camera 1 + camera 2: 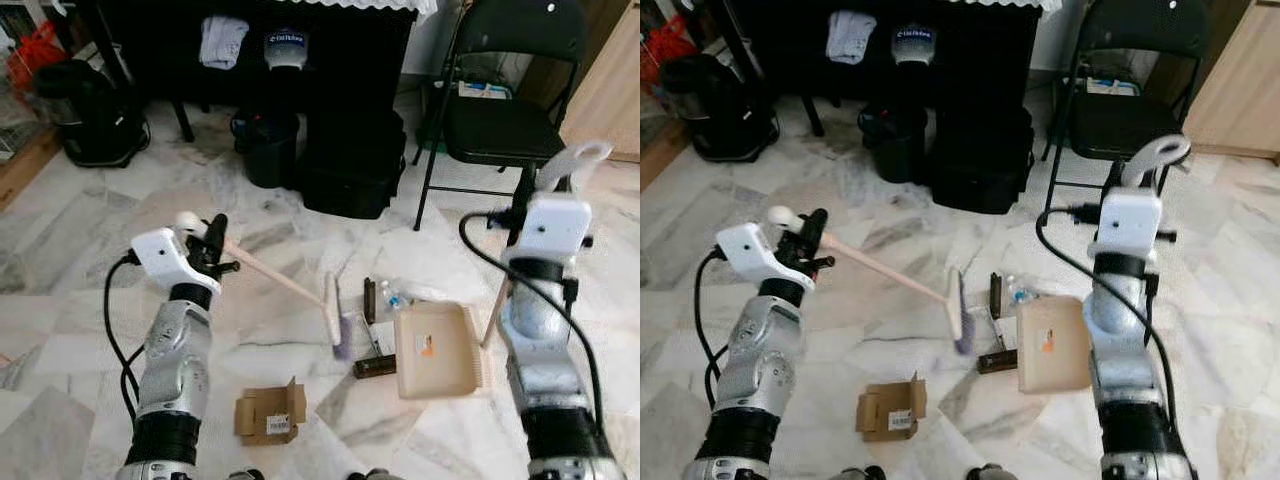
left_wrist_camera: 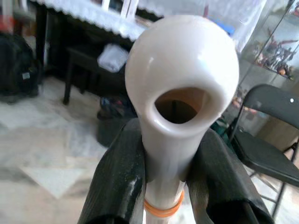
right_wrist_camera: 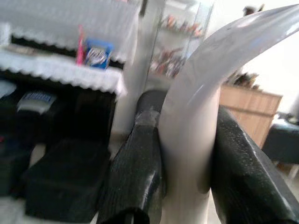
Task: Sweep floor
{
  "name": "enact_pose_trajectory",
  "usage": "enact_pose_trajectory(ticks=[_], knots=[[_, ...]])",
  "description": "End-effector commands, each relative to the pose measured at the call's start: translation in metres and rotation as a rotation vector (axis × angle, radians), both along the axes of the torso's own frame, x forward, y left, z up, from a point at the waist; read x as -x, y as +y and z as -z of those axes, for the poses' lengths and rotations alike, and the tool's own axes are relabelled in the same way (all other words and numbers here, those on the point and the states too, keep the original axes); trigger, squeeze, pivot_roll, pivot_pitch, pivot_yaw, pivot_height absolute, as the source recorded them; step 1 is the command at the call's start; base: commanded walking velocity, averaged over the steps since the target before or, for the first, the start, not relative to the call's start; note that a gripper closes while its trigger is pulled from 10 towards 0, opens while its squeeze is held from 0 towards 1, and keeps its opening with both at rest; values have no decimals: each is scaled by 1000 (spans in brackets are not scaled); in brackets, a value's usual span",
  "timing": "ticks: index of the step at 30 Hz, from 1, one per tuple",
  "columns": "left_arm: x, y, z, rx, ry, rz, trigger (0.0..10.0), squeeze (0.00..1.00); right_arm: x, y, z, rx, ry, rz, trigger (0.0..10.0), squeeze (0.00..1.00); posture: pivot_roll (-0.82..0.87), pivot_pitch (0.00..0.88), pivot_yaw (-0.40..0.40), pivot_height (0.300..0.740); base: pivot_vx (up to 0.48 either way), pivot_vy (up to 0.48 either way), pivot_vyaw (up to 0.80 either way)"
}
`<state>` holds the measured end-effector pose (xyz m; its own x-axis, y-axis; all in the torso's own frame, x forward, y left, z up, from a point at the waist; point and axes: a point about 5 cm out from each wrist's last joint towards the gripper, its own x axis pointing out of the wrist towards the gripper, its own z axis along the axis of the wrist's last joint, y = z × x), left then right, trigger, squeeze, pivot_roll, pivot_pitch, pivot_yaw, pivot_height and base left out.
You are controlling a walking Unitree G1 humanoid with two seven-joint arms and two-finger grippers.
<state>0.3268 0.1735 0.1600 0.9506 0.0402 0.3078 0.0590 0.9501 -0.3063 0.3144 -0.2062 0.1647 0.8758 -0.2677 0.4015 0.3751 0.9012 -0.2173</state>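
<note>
My left gripper (image 1: 212, 245) is shut on the cream handle (image 1: 270, 272) of a broom, just below its rounded end (image 2: 180, 70). The broom head (image 1: 333, 318) rests on the marble floor ahead of me. My right gripper (image 1: 524, 200) is shut on the pale curved handle (image 3: 196, 116) of a beige dustpan (image 1: 435, 350), which lies flat on the floor to the right of the broom head. Between them lie a clear plastic bottle (image 1: 395, 295) and two dark bars (image 1: 375, 365). A small open cardboard box (image 1: 270, 412) sits nearer to me.
A black folding chair (image 1: 500, 110) stands at the back right. A black bag (image 1: 350, 160) and a black bin (image 1: 268, 145) stand under a dark table, with a black appliance (image 1: 85, 110) at the back left.
</note>
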Motion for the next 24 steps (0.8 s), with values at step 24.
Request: enact_pose_trajectory(ticks=[24], knots=[[8, 9, 5, -214, -34, -53, 10000, 0, 17, -2, 50, -78, 133, -35, 10000, 0, -33, 82, 8, 740, 0, 0, 0]])
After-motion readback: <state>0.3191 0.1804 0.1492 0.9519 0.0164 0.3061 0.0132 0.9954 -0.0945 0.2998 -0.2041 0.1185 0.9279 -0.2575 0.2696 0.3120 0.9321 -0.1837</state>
